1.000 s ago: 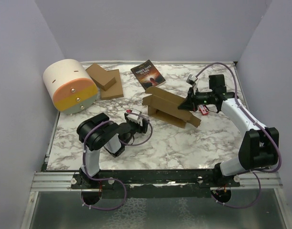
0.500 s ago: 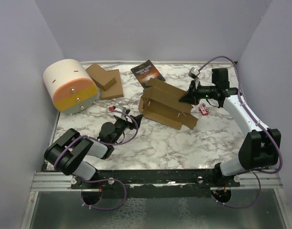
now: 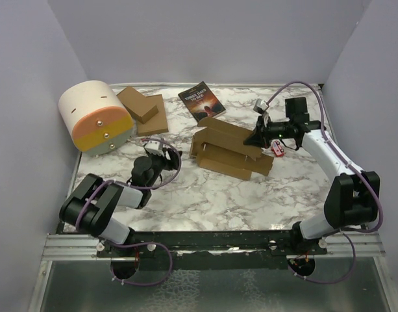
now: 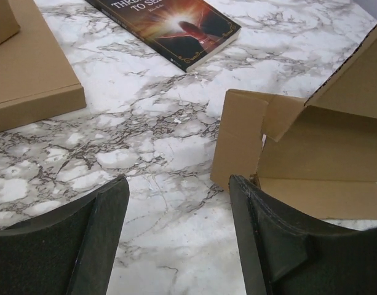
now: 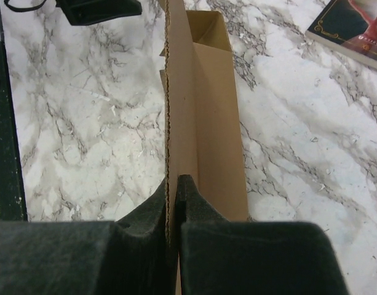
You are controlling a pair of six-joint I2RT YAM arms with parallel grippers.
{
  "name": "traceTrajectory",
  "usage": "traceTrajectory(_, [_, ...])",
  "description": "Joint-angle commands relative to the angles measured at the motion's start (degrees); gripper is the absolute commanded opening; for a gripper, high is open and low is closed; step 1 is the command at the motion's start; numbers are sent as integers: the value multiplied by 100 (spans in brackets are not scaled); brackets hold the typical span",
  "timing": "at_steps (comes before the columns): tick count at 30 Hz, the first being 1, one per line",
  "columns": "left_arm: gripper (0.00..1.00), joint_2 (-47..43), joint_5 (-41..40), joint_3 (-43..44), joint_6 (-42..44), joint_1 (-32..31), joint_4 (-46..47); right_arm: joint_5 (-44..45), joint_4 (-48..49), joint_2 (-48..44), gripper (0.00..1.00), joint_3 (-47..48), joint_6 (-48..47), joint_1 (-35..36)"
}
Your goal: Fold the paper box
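Grip on paper box [image 3: 230,151] props one wall.
Your right fingers [image 5: 194,203] pinch its toothed panel as anchor; left fingers [image 4: 105,215], wide and empty, face its end flap.

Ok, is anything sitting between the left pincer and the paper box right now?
Nothing visible. Only bare marble table lies between the open left pincer and the nearest flap of the paper box. The book and the flat cardboard stack lie farther back, off that line. The right pincer is shut on an edge of the box.
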Motion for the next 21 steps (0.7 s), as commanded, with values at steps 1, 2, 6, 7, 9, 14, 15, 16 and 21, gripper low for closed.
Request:
traceTrajectory(1, [70,826,1093,255,426,291,1133,-36,-341,130,1,-110,-390,74])
traceTrajectory(2, [71,1045,1455,362,464,362,1351,-35,-359,135,1,-109,-407,82])
traceTrajectory(6, [71,1911,2665,864,152,682,1918,-49,-384,76,1,-131,-466,93])
traceTrajectory(7, [71,2055,2822,876,-19,767,2123,-53,-380,42,1,-160,-485,93])
traceTrajectory(9, [71,2321,2995,786,-347,927,2626,-81,-315,-66,1,-239,-505,93])
traceTrajectory(14, [70,2600,3156,590,-1264,1430,3196,-166,-121,-292,1,-293,-472,93])
traceTrajectory(15, [70,2577,3185,580,-1439,1521,3152,-157,-87,-319,1,-273,-472,93])
traceTrajectory(16, [70,2516,3227,568,-1566,1599,3091,-137,-59,-351,1,-258,-472,93])
traceTrajectory(21, [70,1764,3395,714,-1750,1693,1654,98,178,-610,1,-243,-427,93])
